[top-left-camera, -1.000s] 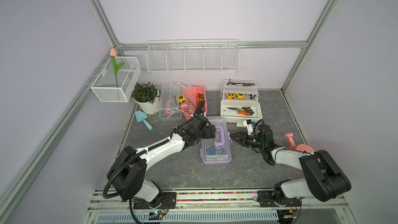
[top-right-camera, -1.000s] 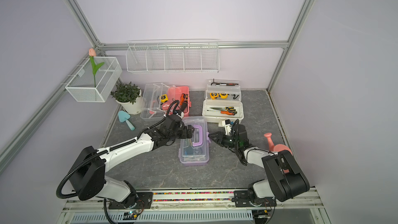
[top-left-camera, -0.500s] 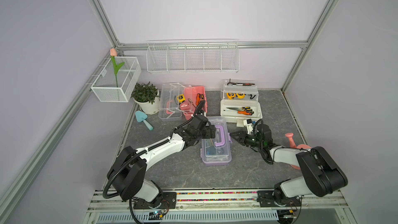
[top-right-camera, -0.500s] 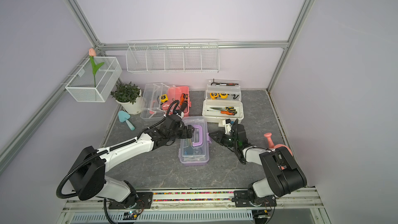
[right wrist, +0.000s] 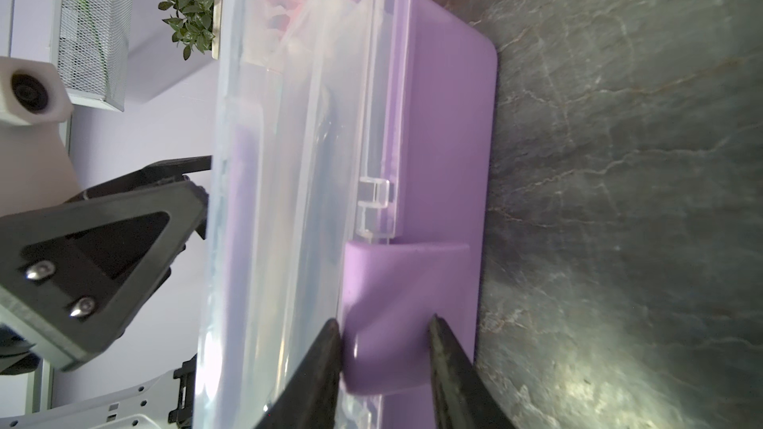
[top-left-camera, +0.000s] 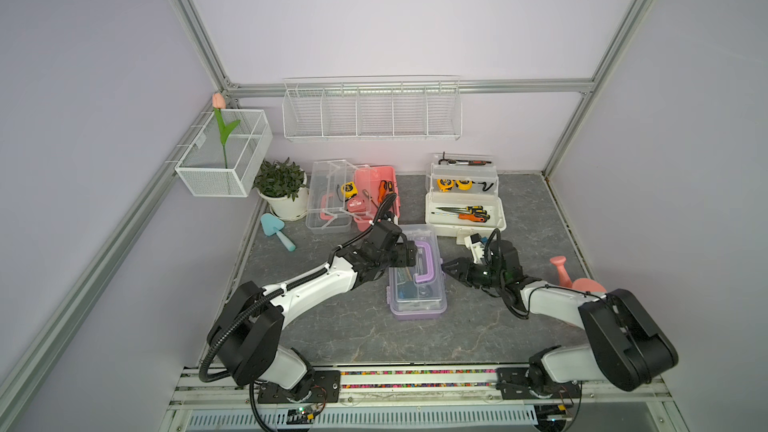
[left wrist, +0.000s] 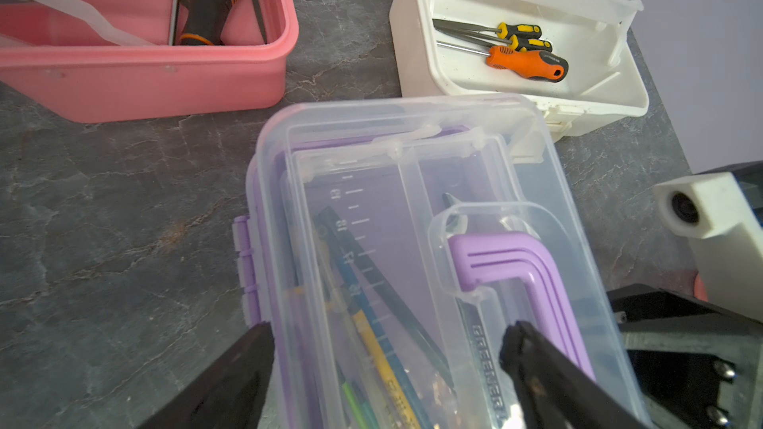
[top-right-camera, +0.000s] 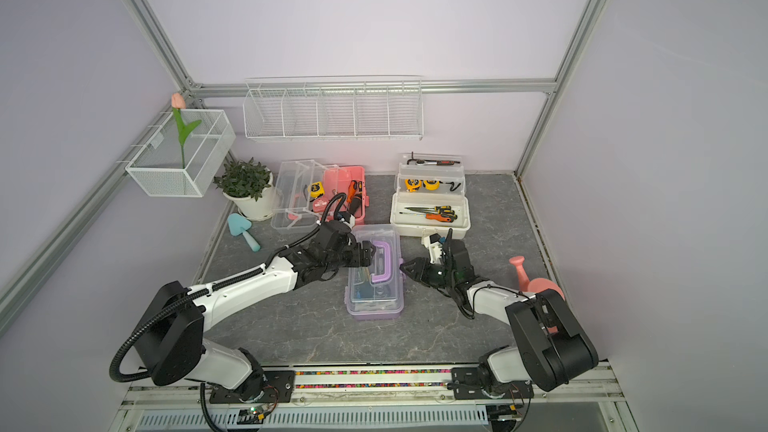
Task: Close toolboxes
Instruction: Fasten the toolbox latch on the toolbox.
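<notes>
**A:** Where's the purple toolbox [top-left-camera: 417, 280]?

**B:** Mid-table between my arms, clear lid [left wrist: 371, 200] down. The left gripper [left wrist: 388, 336] is spread wide over the lid and holds nothing. One finger is outside the hinge edge, the other by the handle [left wrist: 508, 257]. The right gripper [right wrist: 384, 323] is narrowed onto the purple latch [right wrist: 404, 282], a fingertip on each side.

**A:** Plan?

**B:** I'd press the lid flat with the left, then swing the latch over the rim until it snaps. The pink toolbox [top-left-camera: 374, 193] and white toolbox [top-left-camera: 463, 211] stand open at the back.

**A:** Blind spots?

**B:** The latch tip is in frame in the wrist view but hidden behind the gripper from above. It's probably unlatched, but I can't confirm.
</notes>
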`<state>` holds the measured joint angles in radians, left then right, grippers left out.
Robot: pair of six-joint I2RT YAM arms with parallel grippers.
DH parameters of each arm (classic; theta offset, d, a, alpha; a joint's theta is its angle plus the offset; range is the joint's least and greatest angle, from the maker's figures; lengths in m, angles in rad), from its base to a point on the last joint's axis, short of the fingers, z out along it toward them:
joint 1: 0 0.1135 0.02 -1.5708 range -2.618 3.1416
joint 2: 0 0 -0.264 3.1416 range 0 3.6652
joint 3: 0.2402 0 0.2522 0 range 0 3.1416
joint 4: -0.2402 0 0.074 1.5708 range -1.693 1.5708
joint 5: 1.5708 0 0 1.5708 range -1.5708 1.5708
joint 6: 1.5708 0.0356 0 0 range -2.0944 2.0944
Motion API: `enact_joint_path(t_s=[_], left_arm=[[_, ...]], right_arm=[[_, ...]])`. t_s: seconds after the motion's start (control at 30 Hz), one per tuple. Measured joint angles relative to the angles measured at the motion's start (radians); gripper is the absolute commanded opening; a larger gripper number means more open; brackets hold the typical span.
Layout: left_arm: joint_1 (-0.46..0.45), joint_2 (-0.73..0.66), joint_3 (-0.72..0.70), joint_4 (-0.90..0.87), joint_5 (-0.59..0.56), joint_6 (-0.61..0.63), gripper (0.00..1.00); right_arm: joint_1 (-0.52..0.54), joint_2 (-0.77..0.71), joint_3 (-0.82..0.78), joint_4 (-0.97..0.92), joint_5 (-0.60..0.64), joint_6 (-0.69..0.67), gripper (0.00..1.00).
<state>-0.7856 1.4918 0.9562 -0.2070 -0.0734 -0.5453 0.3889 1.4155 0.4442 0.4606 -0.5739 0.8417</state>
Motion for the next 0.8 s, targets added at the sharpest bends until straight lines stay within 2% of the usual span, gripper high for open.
enact_joint_path(t_s=[0.17,0.43,0.57,0.8], left_arm=[[0.000,0.000,0.000,0.000,0.000,-0.001,0.90],[0.002,0.000,-0.004,-0.003,-0.008,-0.003,0.89],[0.003,0.000,-0.011,0.008,-0.008,-0.004,0.89],[0.003,-0.002,-0.024,0.029,-0.008,-0.019,0.89]], right_arm=[[-0.002,0.043,0.003,0.080,0.001,0.019,0.34],[-0.008,0.146,0.000,0.263,-0.026,0.087,0.37],[-0.008,0.153,-0.006,0.274,-0.029,0.101,0.42],[0.000,0.145,-0.007,0.256,-0.025,0.104,0.42]])
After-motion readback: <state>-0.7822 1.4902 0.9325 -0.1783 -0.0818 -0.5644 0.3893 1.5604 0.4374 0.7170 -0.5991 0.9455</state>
